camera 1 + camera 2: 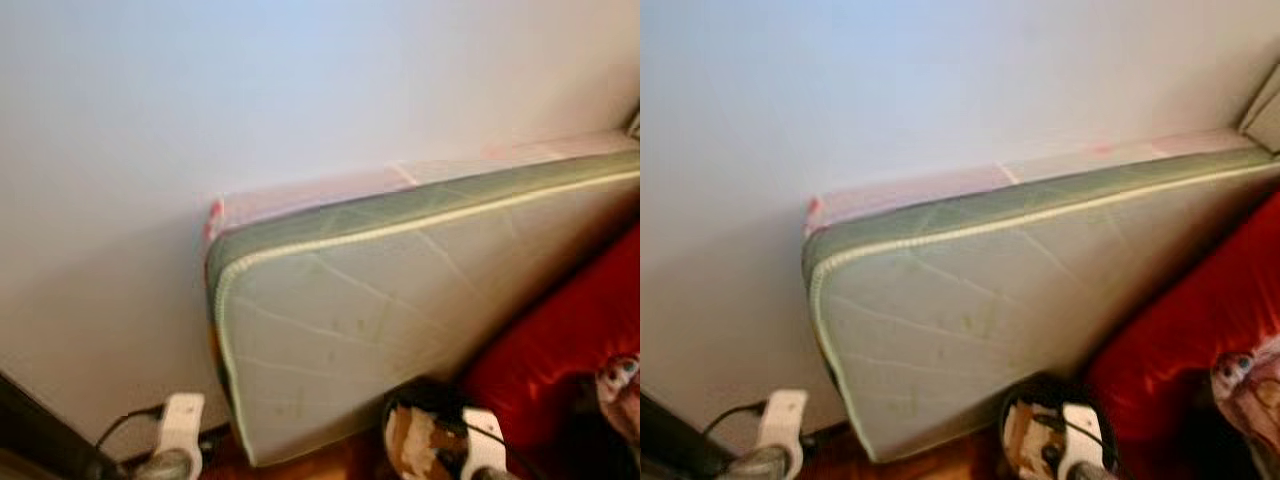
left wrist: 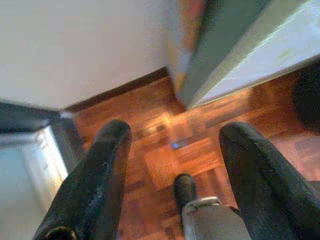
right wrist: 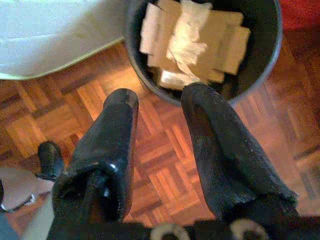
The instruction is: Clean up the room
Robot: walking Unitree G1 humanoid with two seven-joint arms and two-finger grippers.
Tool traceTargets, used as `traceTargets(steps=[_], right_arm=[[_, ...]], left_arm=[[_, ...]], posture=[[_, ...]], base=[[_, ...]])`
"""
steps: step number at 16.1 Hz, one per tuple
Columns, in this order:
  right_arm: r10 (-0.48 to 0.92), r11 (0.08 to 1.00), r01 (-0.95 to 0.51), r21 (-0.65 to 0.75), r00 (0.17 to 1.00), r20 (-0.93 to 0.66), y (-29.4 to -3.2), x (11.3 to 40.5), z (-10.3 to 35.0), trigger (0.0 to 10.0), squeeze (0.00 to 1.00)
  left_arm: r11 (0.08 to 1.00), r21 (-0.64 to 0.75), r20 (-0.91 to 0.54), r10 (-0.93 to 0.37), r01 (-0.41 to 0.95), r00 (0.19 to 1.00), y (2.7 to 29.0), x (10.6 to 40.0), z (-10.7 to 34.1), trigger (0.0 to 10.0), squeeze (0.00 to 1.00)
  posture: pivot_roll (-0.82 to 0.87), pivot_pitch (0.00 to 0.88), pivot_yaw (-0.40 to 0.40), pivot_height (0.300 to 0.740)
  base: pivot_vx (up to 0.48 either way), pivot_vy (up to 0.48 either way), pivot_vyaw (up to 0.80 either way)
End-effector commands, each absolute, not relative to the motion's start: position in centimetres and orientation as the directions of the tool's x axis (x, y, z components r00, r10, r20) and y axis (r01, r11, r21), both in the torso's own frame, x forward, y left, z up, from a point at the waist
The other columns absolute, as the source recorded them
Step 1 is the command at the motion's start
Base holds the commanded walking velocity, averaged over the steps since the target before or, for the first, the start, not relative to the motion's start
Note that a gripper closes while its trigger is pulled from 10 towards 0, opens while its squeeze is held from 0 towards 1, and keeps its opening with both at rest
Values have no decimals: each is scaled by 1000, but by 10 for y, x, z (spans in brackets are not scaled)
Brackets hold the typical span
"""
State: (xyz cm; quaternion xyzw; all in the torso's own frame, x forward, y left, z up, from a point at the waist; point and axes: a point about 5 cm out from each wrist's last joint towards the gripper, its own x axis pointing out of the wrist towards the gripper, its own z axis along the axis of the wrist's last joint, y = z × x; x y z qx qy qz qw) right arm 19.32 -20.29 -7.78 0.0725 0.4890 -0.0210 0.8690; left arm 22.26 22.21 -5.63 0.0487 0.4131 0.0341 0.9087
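A black waste bin (image 3: 200, 45) stands on the parquet floor, holding cardboard pieces and crumpled white paper (image 3: 187, 40). My right gripper (image 3: 160, 107) hangs open just short of the bin's rim, nothing between its fingers. The bin (image 1: 425, 435) also appears at the bottom of the head views, beside a green-edged mattress (image 1: 380, 320) leaning against the white wall. My left gripper (image 2: 172, 135) is open over bare parquet near the mattress corner (image 2: 200, 90), holding nothing.
A red cushion or cover (image 1: 560, 350) lies at the right with a patterned item (image 1: 622, 385) on it. A dark furniture edge (image 1: 30, 430) sits at the lower left. A dark baseboard (image 2: 120, 90) runs along the wall.
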Motion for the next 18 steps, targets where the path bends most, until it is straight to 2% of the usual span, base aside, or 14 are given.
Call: traceTargets(steps=[1, 8, 14, 18], right_arm=[[28, 986, 123, 113, 545, -838, -202, 200, -74, 10000, 0], [11, 980, 158, 122, 567, -823, -202, 205, -72, 10000, 0], [16, 971, 187, 150, 574, -819, -192, 204, -74, 10000, 0], [29, 972, 177, 156, 566, -824, -188, 203, -75, 10000, 0]], left_arm=[[992, 122, -762, 109, -24, 638, 225, 217, -59, 10000, 0], [991, 135, -758, 107, -6, 644, 224, 222, -57, 10000, 0], [986, 166, -765, 120, 15, 632, 235, 220, -55, 10000, 0], [986, 165, -761, 141, -22, 633, 239, 218, -55, 10000, 0]], posture=[[104, 0, -107, 740], [103, 0, -103, 740], [121, 0, -27, 740], [116, 0, -24, 740]], base=[[0, 0, 0], [0, 0, 0], [0, 0, 0], [0, 0, 0]])
